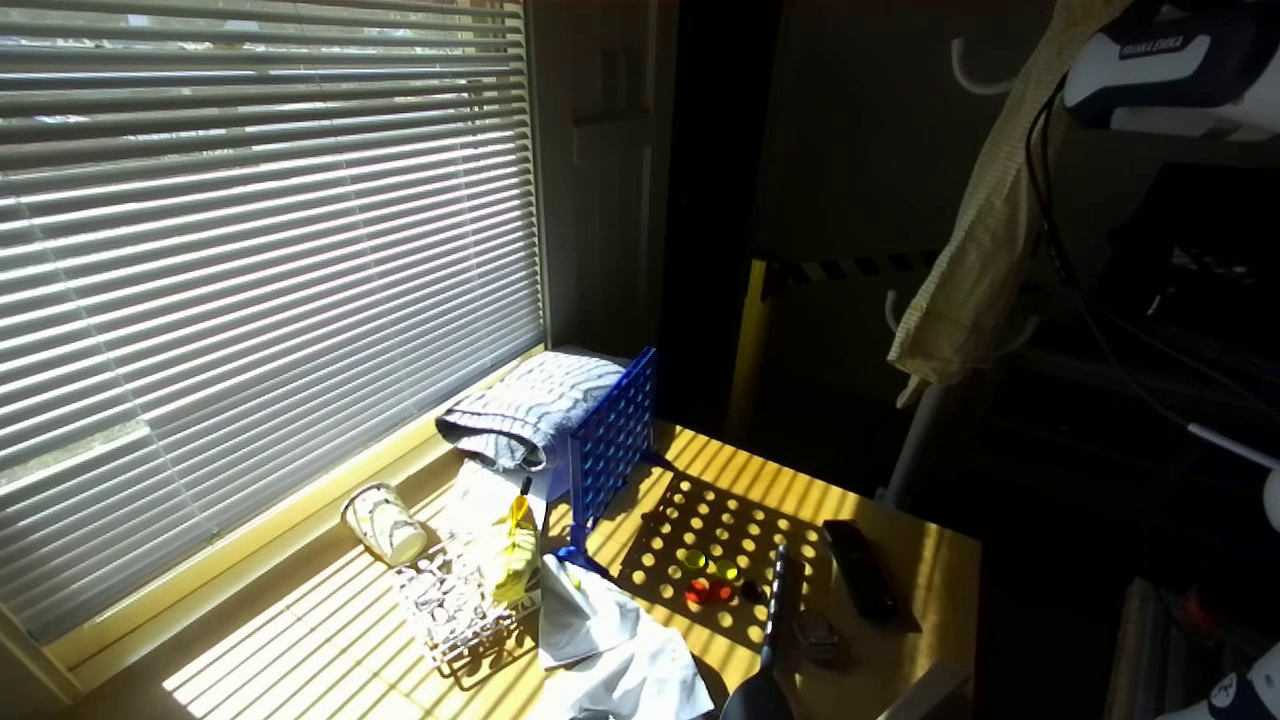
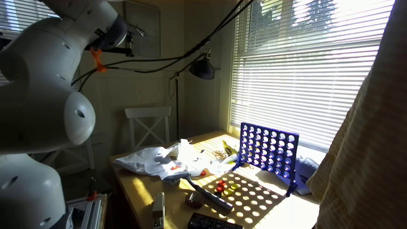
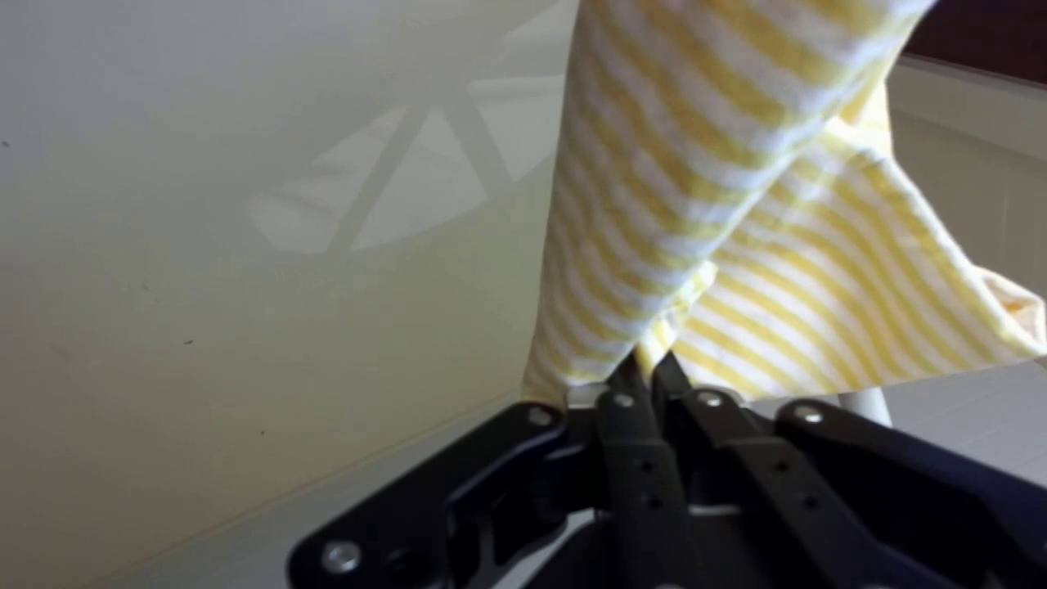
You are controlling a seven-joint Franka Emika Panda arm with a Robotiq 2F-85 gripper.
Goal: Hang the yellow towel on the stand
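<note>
The yellow-and-white striped towel (image 3: 671, 204) hangs from my gripper (image 3: 650, 364), whose fingers are shut on a narrow fold of it in the wrist view. In an exterior view the towel (image 1: 985, 230) hangs long in front of the stand's pole, and it is a dark drape at the right edge in an exterior view (image 2: 359, 152). The stand (image 1: 912, 445) shows as a pale pole with white curved hooks (image 1: 978, 78) on either side of the towel. I cannot tell whether the towel touches a hook. The gripper is out of view in both exterior views.
The wooden table (image 1: 945, 560) beside the stand bears a blue upright game grid (image 1: 615, 435), a black remote (image 1: 862, 575), a black-handled utensil (image 2: 210, 197), a white cloth (image 1: 625, 650) and a wire basket (image 1: 460, 620). Arm cables (image 1: 1050, 230) hang near the towel.
</note>
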